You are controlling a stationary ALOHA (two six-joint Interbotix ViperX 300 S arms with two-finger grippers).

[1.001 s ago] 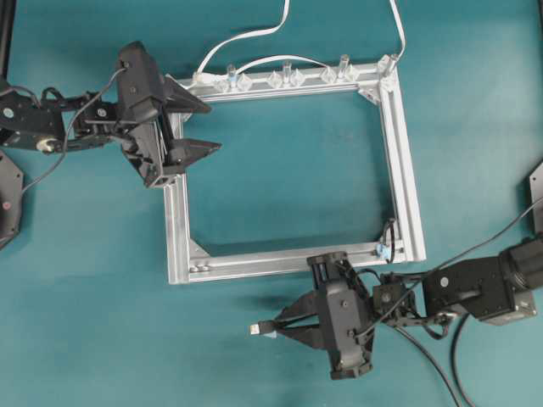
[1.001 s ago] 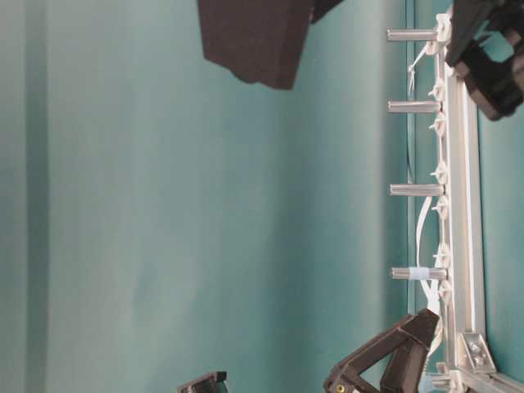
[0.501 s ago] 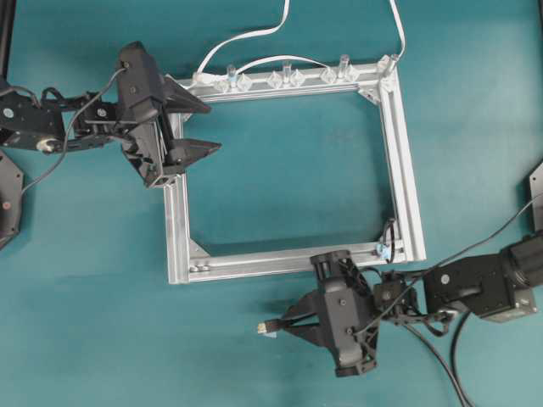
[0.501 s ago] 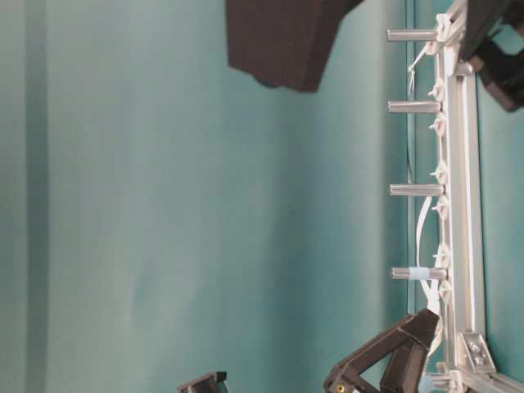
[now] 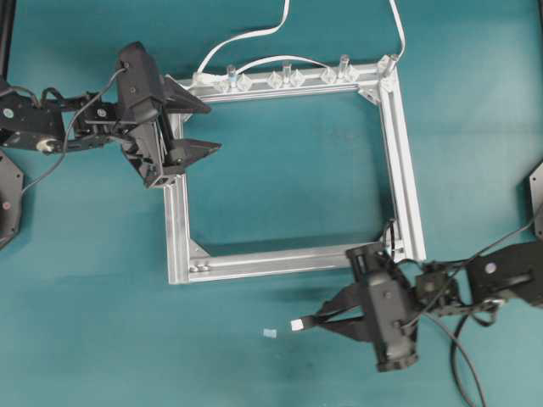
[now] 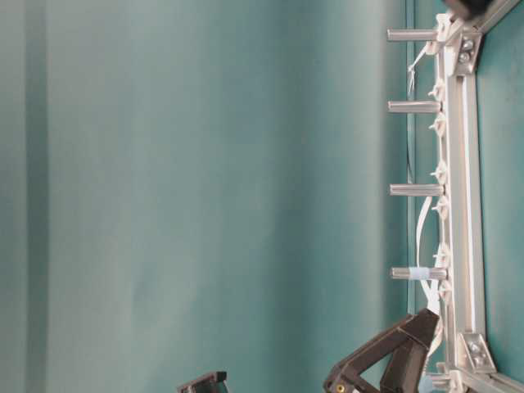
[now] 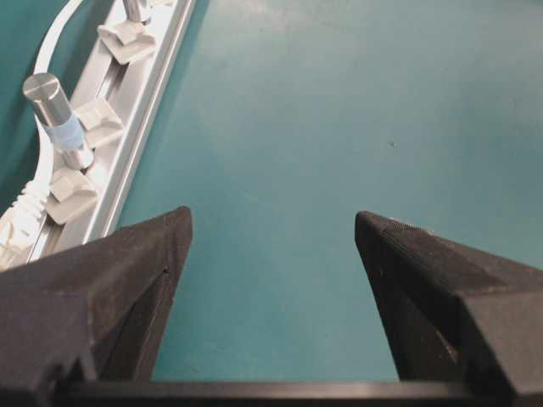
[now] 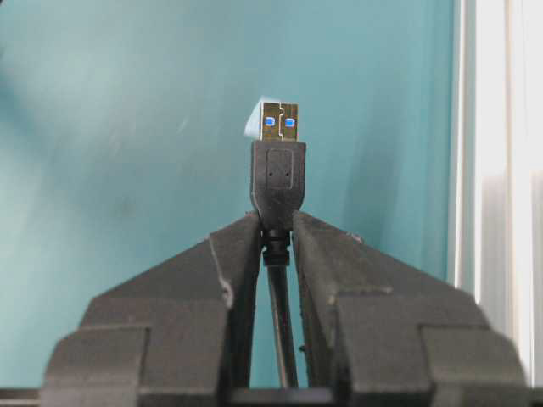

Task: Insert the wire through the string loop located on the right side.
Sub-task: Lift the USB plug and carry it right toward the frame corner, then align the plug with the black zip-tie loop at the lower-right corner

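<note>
- The teal tabletop [image 5: 280, 356] carries an aluminium frame [image 5: 174, 225], a rectangle of rails lying flat; metal pegs stand along its far rail, and a white flat cable [image 5: 246, 36] runs off past that rail toward the top of the overhead view.
- The left gripper [image 5: 197, 125] hangs over the frame's upper-left corner, its fingers spread wide with nothing between them; the left wrist view shows only bare teal surface in the gap, so this arm has no part in the work at this point.
- The right gripper [image 5: 327, 320] sits just outside the frame's near rail, close to the lower-right corner, its fingers [image 8: 229, 271] pinched narrow on the wire [image 8: 277, 182] right behind the plug.
- The wire is therefore picked up and in hand: its flat metal tip juts clear of the fingertips, pointing left in the overhead view and away from the frame's corner.
- The string loop [image 5: 389, 231] shows as a thin dark strand at the inside of the lower-right corner, above and to the right of the plug; it is too small to read in detail.
- Judged from this, the grasp is done and the threading is not: the plug has yet to be turned toward the loop, lined up and pushed through.
- A small pale scrap [image 5: 269, 332] lies on the tabletop left of the plug.
</note>
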